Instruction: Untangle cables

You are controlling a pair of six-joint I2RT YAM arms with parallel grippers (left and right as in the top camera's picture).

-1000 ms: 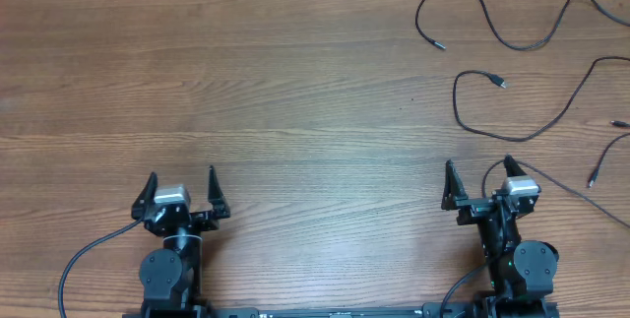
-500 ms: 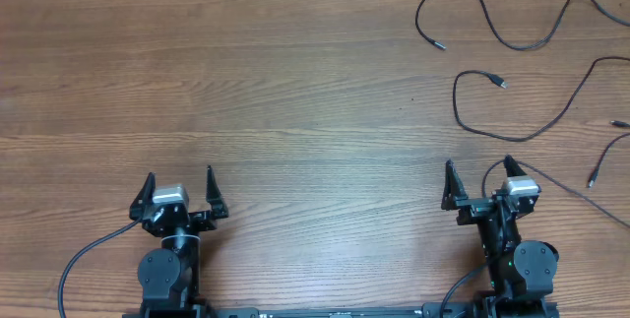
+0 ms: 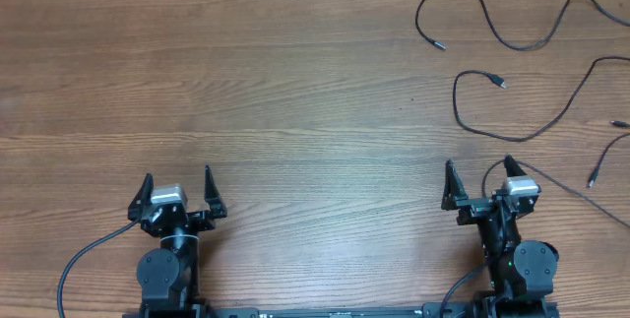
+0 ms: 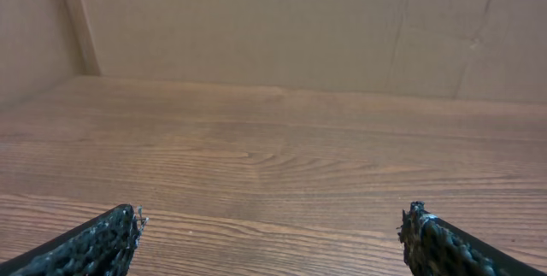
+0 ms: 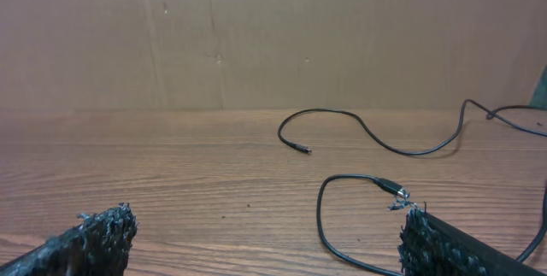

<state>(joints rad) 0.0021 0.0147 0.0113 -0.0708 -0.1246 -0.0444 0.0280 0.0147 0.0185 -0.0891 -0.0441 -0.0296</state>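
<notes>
Overhead view is showing the thin black cables lying loose in the upper right of the frame on the brown wooden table. Both the left gripper and right gripper are raised above the table, spread wide, holding nothing. Nothing is blocking the way.

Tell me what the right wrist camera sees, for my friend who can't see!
Two thin black cables lie loose on a wooden table, apart from the open right gripper. A plain brown wall stands behind.
</notes>
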